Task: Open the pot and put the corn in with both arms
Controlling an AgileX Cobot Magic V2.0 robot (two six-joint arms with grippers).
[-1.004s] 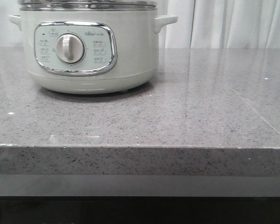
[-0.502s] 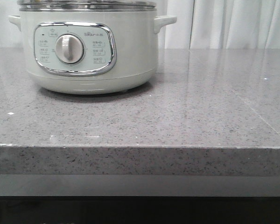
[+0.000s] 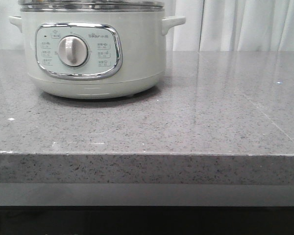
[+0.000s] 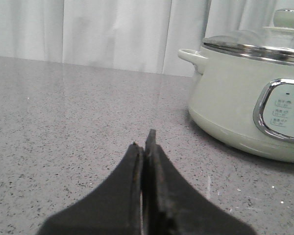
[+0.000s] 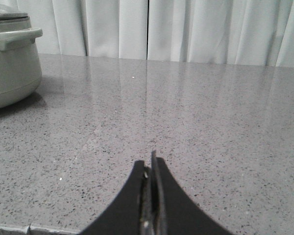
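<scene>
Both the left gripper (image 4: 146,147) and right gripper (image 5: 150,166) are pressed together, empty, low over the counter (image 3: 196,122), the lidded pot (image 3: 93,49) ahead between them.

A speckled grey polished stone countertop (image 3: 186,122) fills the middle band of the front view, its thick front edge running across the lower part of the frame. At the upper left of that frame a large round pale grey-green electric cooker (image 3: 137,54), with a chrome-framed control panel, central dial and small side handles, stands directly on it. The glossy surface reflects the pale background.
</scene>
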